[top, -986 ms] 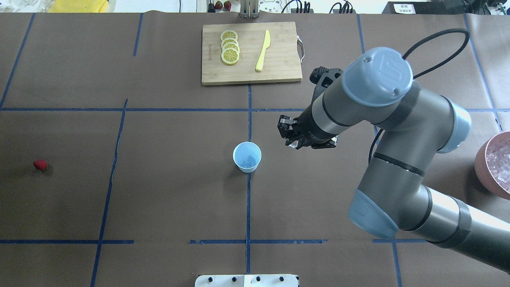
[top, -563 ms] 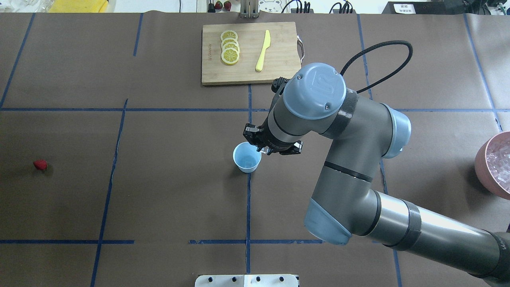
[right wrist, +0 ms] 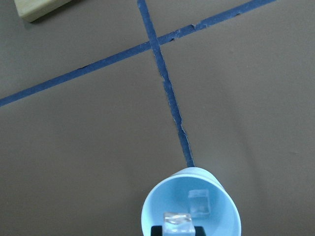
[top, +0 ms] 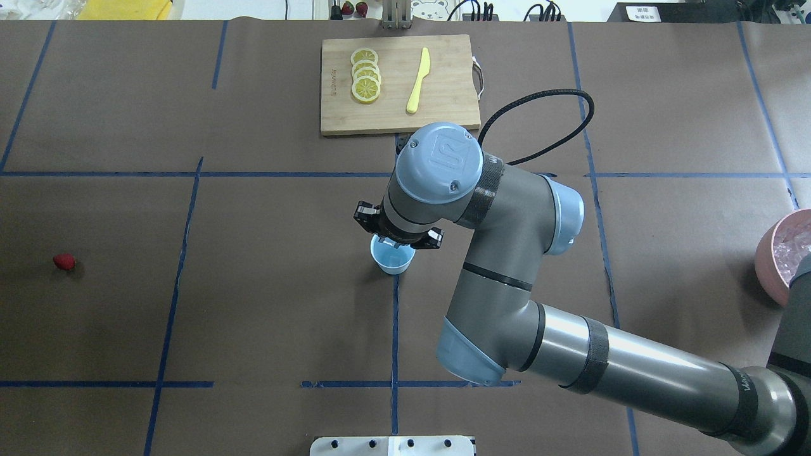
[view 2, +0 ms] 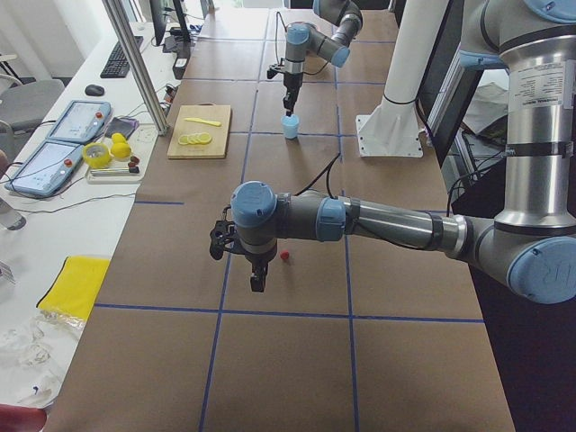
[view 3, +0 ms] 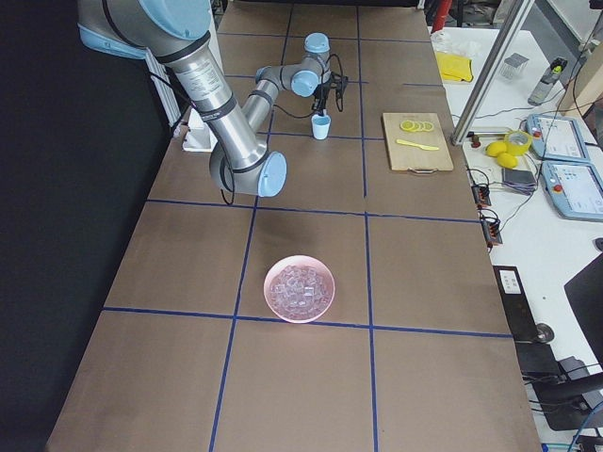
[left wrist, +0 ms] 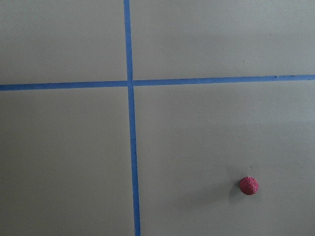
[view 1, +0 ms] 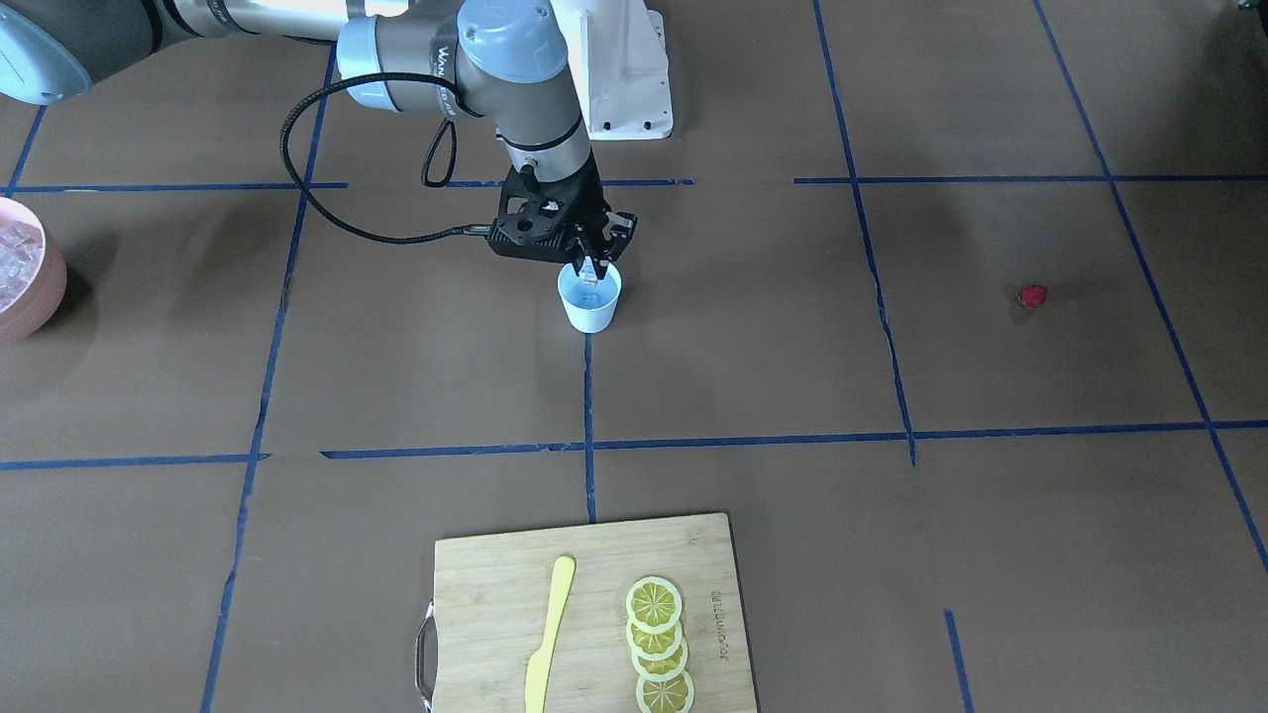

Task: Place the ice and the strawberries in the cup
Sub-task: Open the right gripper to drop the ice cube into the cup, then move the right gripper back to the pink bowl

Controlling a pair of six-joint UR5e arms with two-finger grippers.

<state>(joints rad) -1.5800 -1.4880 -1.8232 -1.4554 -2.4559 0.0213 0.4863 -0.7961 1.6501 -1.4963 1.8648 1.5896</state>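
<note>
Because the right wrist camera looks straight down its own fingers, it tells the grip best. The right gripper [right wrist: 177, 231] is closed to a narrow gap on a small clear whitish ice cube [right wrist: 178, 221]. It holds the cube at the mouth of the small pale blue-white tapered cup [right wrist: 153, 216], and a second cube [right wrist: 199, 202] lies on the cup's bottom.

From across the table, that gripper hangs directly over the cup. The tiny red roundish strawberry [view 1: 1033, 295] lies well apart from it on the brown paper [view 1: 753, 327], and the larger pink round bowl [view 1: 50, 297] sits well in from the table's edges.

Overhead, the fingers stick out on either side of the wrist [top: 437, 171], and much of the cup shows beneath it.

From the left end, the left gripper [view 2: 257, 281] points down near the strawberry without touching it. It is open.

From the right end, the bowl shows a heap of cubes [view 3: 300, 287], well apart from the cup.

The left wrist camera shows the strawberry alone on the paper beside blue tape lines [left wrist: 129, 123], with no fingers in view.

The ice is probably hard, light and slick with melt. It is best pinched on two flat opposite faces with modest force, lest it squirt out. The strawberry looks light and apt to roll, so a gentle pinch across its middle from above should suit it. The cup seems light enough to tip if a finger catches its rim.
</note>
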